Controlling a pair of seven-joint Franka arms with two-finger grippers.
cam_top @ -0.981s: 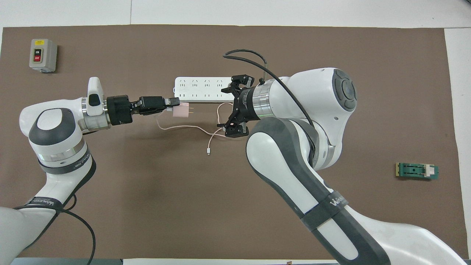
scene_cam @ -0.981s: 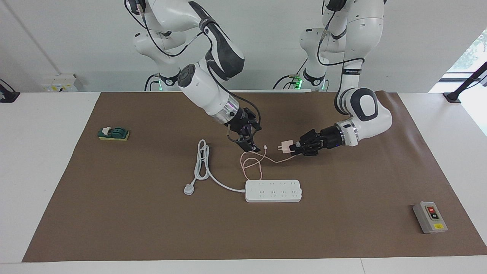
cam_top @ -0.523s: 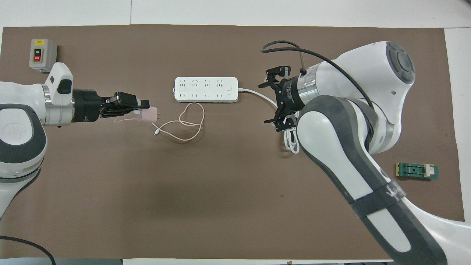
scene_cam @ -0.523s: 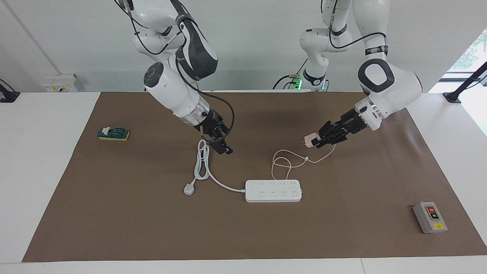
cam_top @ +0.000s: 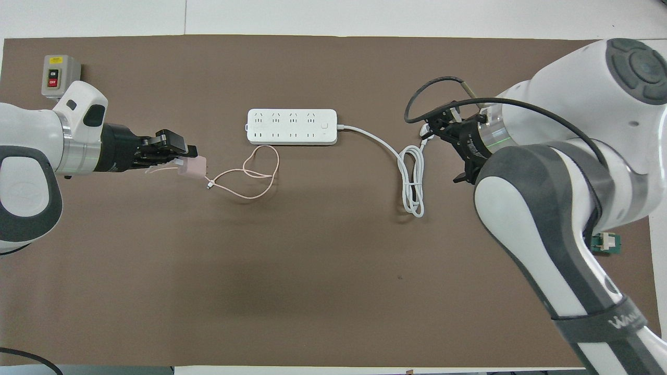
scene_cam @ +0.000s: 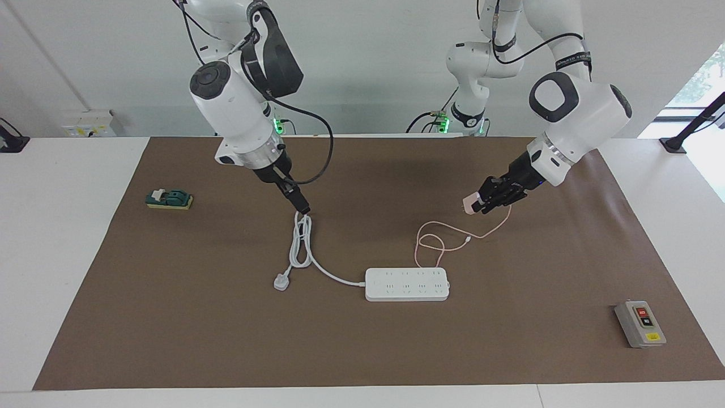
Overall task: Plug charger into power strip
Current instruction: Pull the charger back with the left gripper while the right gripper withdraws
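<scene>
Overall, we see a white tabletop (scene_cam: 73, 238) under a wide brown mat (scene_cam: 170, 317), with a plain pale wall where the two robots stand.

Our left arm comes in from its own end, and its left claw (scene_cam: 481, 204) hangs in the air over bare mat, clamped on the charger (scene_cam: 469, 203), a small pale pink cube. We judge it is held up so that the prongs can be turned toward a socket. Its thin pink cable (scene_cam: 439, 241) droops from the cube and loops on the mat, reaching to just beside the power strip (scene_cam: 407, 284).

Our right arm is drawing aside, its right claw (scene_cam: 300, 205) spread wide and empty above the coiled thick white cord (scene_cam: 303, 243), probably keeping out of the way.

That long white power strip lies flat on the mat, farther from the robots than both claws, sockets upward. Its cord ends in a grey-white plug (scene_cam: 281, 281) lying unplugged on the mat.

Nothing is plugged in yet; carrying the charger away from the strip seems the step in hand.

A grey switch box (scene_cam: 640, 323) with red and black buttons sits near the left arm's end. A small green block (scene_cam: 169, 199) sits toward the right arm's end.
</scene>
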